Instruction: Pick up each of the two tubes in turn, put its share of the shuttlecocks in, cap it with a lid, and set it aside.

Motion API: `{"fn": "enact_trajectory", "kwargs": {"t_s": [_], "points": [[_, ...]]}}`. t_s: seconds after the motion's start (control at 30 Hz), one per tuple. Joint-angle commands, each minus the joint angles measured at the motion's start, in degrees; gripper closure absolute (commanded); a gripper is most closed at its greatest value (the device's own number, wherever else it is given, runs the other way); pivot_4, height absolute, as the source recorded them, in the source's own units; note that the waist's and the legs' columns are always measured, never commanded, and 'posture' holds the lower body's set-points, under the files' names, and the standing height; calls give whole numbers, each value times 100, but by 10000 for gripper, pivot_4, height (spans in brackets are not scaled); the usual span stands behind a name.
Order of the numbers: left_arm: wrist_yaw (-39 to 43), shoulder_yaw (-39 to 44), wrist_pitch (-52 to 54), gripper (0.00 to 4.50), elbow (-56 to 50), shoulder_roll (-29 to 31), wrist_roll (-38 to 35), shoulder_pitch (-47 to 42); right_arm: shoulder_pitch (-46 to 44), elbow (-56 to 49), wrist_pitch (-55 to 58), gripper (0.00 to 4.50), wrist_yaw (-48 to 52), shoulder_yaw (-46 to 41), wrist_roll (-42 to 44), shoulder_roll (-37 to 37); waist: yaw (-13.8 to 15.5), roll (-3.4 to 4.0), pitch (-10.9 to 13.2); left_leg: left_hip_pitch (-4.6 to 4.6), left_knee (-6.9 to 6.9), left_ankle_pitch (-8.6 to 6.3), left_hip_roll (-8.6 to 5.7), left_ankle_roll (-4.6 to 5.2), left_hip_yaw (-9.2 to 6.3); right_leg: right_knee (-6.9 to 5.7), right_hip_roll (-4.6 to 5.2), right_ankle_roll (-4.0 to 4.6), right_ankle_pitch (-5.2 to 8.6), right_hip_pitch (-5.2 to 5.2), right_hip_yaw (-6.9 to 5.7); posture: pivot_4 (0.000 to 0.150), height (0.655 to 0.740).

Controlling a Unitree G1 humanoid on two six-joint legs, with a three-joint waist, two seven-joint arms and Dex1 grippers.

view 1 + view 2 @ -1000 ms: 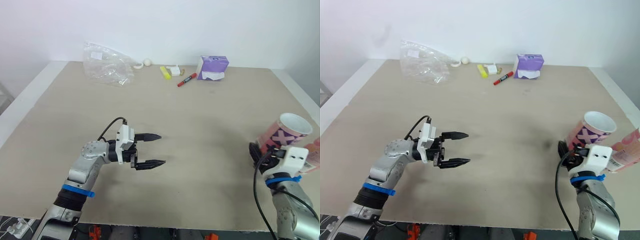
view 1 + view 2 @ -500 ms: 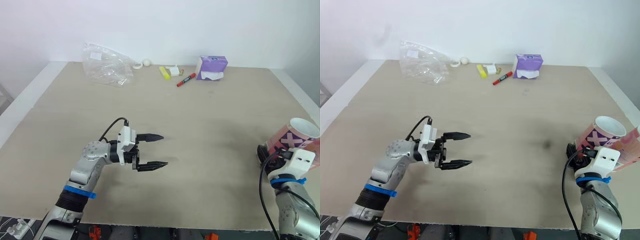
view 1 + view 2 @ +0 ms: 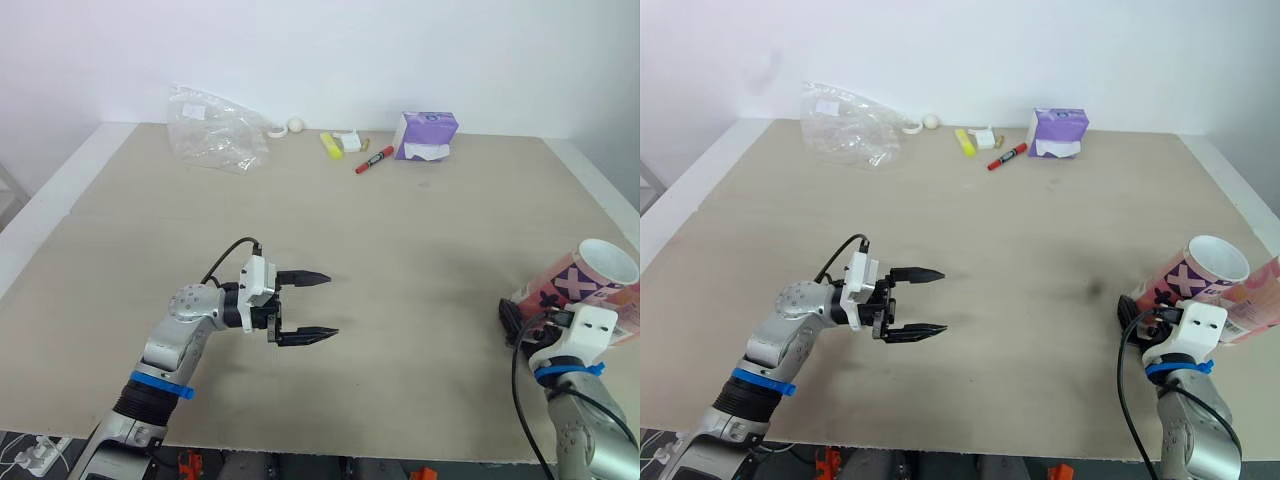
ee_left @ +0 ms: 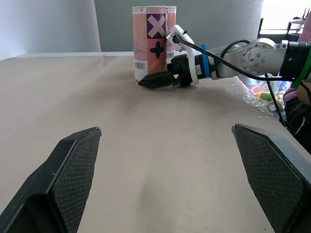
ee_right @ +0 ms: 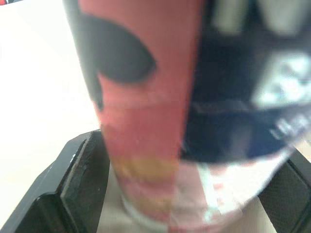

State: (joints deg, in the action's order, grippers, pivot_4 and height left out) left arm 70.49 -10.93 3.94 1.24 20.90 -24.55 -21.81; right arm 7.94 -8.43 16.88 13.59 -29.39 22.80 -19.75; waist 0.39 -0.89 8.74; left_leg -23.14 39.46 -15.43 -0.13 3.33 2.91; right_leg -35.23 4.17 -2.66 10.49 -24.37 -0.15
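Moved since a second ago: the tube point(image 3: 583, 283) is being brought lower and set down upright by the right hand point(image 4: 148, 79), and the left hand point(image 3: 330, 305) is being nudged a tiny bit further out over the tabletop point(image 3: 400, 240).
Right hand: it's being kept clamped around the bottom end of the tube, one black finger on each side, as seen in the right wrist view.
Tube: pink with X and plus marks, open top, no lid. It's being held at the right edge of the tabletop, standing upright with the open mouth up. In the left wrist view the bottom end looks to be right down at the tabletop.
Left hand: it's being held spread wide with nothing in it, just above bare tabletop left of centre, well apart from the tube.
Pink thing point(image 3: 1258, 305): it's being cut off by the picture edge just beside the tube, so what it is can't be told.
Far edge: a clear plastic bag point(image 3: 213, 130), a red marker point(image 3: 374, 160) and a purple tissue box point(image 3: 427, 135) are being left along the wall.
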Motion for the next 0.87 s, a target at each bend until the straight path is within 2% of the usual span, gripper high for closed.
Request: {"fn": "enact_trajectory", "kwargs": {"t_s": [0.03, 0.3, 0.43, 0.53, 0.63, 0.7, 0.87], "points": [[13, 22, -81, 0, -106, -6, -1, -53, 197, -649, 123, 771, -81, -60, 136, 46, 1, 1, 0, 0, 0, 0, 0, 0, 0, 0, 0, 0, 0, 0, 0, 1500, 7400], [9, 11, -131, 0, 86, 9, 126, -141, 1060, -1670, 389, 771, -119, -301, 388, 131, 7, 7, -3, 0, 1, 0, 1, 0, 1, 0, 2, -25, 15, -1, -1, 1500, 7400], [-150, 55, -134, 0, 252, 19, 270, -221, 1895, -2139, 141, 771, 629, -121, 255, -195, 19, 13, -6, -2, -3, -1, 0, 1, -5, 0, 2, -21, 19, -1, -6, 1500, 7400], [-273, 105, -153, 0, 346, 63, 385, -272, 2147, -2293, -179, 771, 1332, 22, 262, -531, -5, 12, -6, -2, 0, -2, 0, 2, 3, 5, 5, -30, 20, -1, -4, 1500, 7400], [-383, 174, -165, 0, 404, 177, 496, -288, 2029, -2363, -462, 771, 2115, 227, 419, -944, -18, 11, -5, 8, 2, -2, 1, 3, 7, 6, 5, -30, 10, -1, -2, 1500, 7400], [-568, 308, -232, 0, 399, 281, 602, -265, 1485, -2252, -609, 771, 2636, 591, 499, -1266, -25, 3, 1, 16, 2, -1, 10, 3, 5, 5, -6, -25, 6, 2, -5, 1500, 7400], [-754, 359, -346, 0, 246, 451, 744, -141, 634, -1906, -630, 771, 3003, 1037, 546, -1453, 17, -1, 3, 17, 4, 2, 33, -2, -6, 5, -38, -2, 0, 2, -6, 1500, 7400]]}}
